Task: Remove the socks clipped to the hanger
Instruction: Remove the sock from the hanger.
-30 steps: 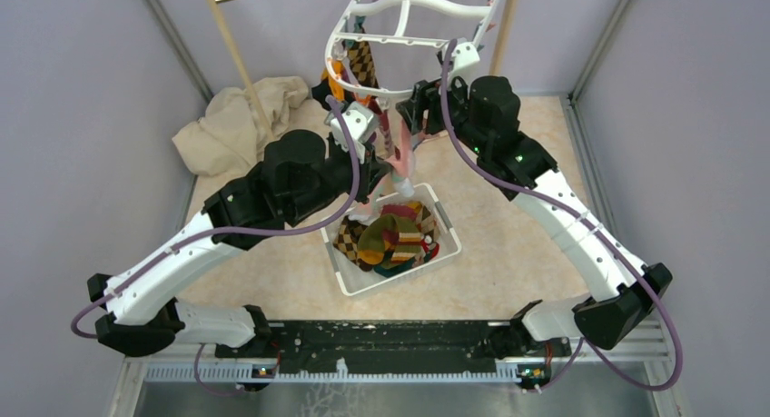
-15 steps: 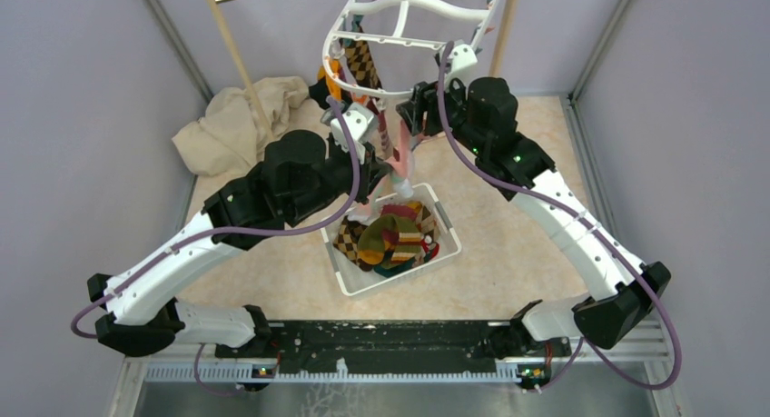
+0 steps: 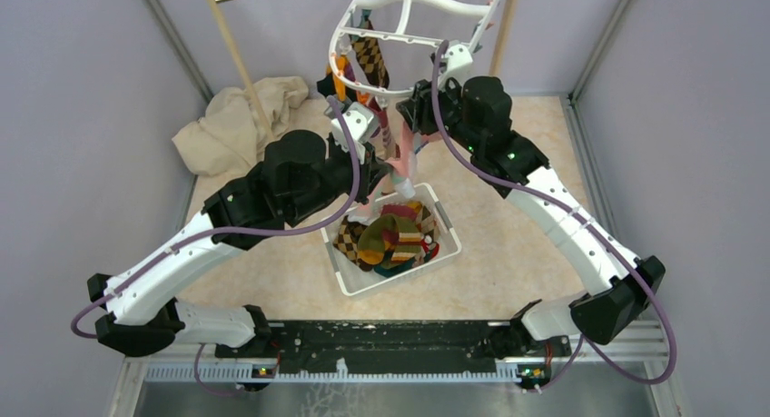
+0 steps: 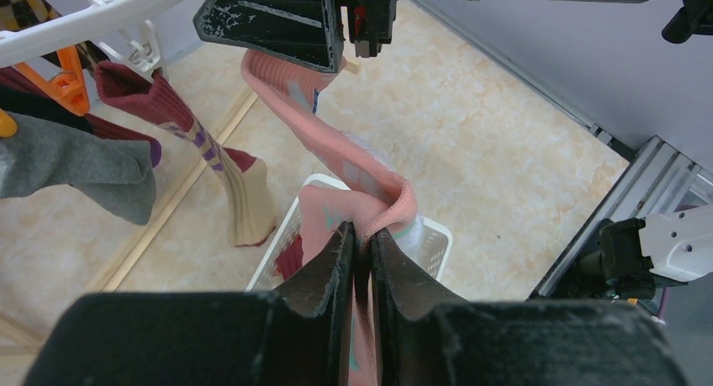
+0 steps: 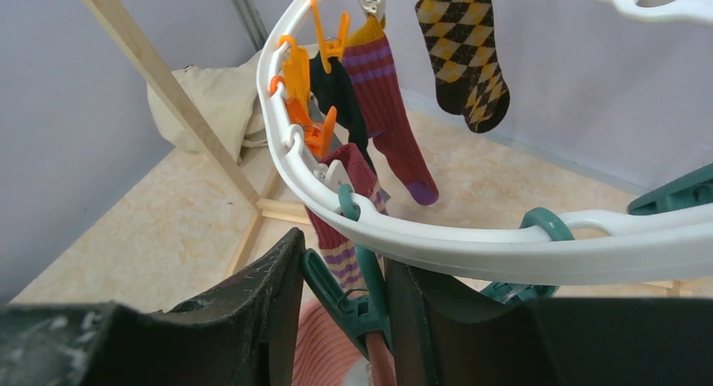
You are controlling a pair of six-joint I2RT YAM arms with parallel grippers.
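The white hanger [image 3: 399, 37] hangs at the top centre with several socks clipped to it. An argyle sock [image 5: 467, 50], a maroon sock with a purple toe [image 5: 391, 125] and a maroon striped sock [image 4: 210, 159] dangle from pegs. A pink sock [image 4: 336, 142] hangs from a teal peg [image 5: 353, 306] under the hanger's rim [image 5: 504, 243]. My right gripper [image 5: 345, 260] is closed around that teal peg. My left gripper [image 4: 360, 235] is shut on the pink sock's lower part, above the basket. In the top view the left gripper [image 3: 380, 183] sits below the right gripper [image 3: 410, 115].
A white mesh basket [image 3: 345, 276] holding several loose socks stands on the floor below the hanger. A beige cloth [image 3: 236, 122] lies at the back left by a wooden pole rack [image 3: 231, 58]. A grey sock [image 4: 76, 167] hangs at the left.
The right gripper and the hanger's near rim have hardly moved. The left arm has stayed put, still holding the pink sock.
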